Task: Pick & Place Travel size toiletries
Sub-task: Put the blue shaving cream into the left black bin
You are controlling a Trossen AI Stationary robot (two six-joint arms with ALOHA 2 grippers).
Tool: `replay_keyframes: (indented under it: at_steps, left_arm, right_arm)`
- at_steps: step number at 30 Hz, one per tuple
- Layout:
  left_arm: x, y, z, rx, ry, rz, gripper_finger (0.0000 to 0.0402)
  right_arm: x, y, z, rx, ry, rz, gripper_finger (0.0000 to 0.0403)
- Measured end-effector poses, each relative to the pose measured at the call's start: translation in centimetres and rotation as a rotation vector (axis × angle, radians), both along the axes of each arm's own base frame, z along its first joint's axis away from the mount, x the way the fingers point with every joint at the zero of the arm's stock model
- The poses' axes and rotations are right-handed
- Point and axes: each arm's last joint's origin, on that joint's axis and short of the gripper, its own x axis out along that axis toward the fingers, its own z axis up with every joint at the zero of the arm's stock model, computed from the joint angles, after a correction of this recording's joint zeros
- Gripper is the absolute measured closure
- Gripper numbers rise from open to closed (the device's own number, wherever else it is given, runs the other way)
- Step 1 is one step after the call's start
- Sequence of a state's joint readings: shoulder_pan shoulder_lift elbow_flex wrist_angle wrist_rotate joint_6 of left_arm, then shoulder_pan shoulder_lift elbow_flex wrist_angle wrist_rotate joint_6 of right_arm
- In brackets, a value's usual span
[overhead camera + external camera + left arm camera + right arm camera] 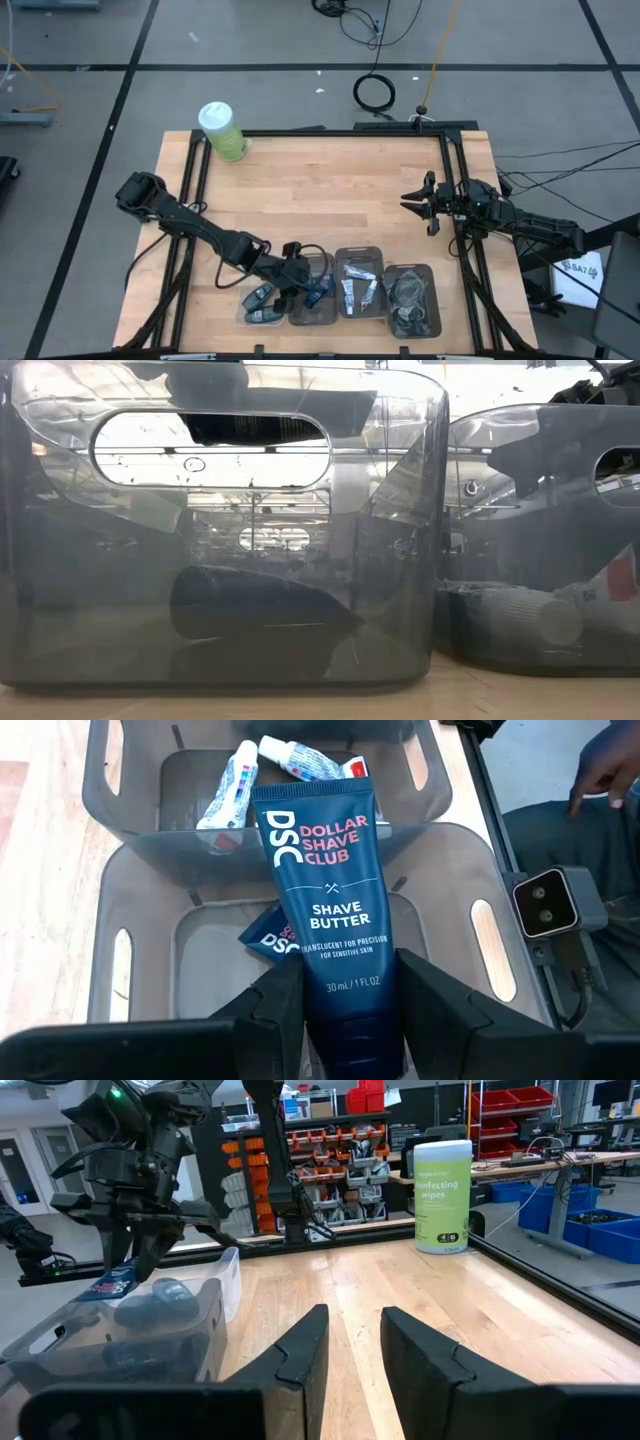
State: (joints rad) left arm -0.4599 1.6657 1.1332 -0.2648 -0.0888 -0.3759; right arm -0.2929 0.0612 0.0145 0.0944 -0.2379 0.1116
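Two left gripper (pixel 350 1010) fingers clamp a navy tube (pixel 325 910), hiding its cap; right gripper (pixel 350 1345) empty, parted.

You've got wide bare wood across the table (pixel 330 190) middle, free passage between both arms. Near edge is crowded: four bins in a row, touching. Left gripper (pixel 350 1010) sits over the second bin clamped on the navy tube (pixel 325 900), blocking that opening. Green wipes canister (pixel 222 130) stands at the far-left corner. Right gripper (pixel 425 205) hovers near the right rail, fingers slightly parted, clear wood ahead of it.
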Motion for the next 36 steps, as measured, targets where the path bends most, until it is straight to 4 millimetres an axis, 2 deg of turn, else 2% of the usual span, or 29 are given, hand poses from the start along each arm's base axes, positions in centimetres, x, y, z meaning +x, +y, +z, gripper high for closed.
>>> replay_keyframes:
  at_steps: [6, 14, 23, 36]
  left_arm:
    - [0.2, -0.1, -0.5, 0.008, 0.008, 0.011, 0.0273]
    - [1.1, 0.4, -3.4, 0.03, 0.089, 0.06, 0.0273]
    - [2.0, 1.0, -5.6, 0.001, 0.154, 0.062, 0.0273]
    - [2.1, 1.0, -5.8, -0.052, 0.178, 0.102, 0.0273]
  right_arm:
    - [0.0, 0.0, 0.0, 0.0, 0.0, 0.0, 0.0319]
    - [0.0, 0.0, 0.0, 0.0, 0.0, 0.0, 0.0319]
    - [0.0, 0.0, 0.0, 0.0, 0.0, -0.001, 0.0319]
    - [0.0, 0.0, 0.0, 0.0, 0.0, 0.0, 0.0319]
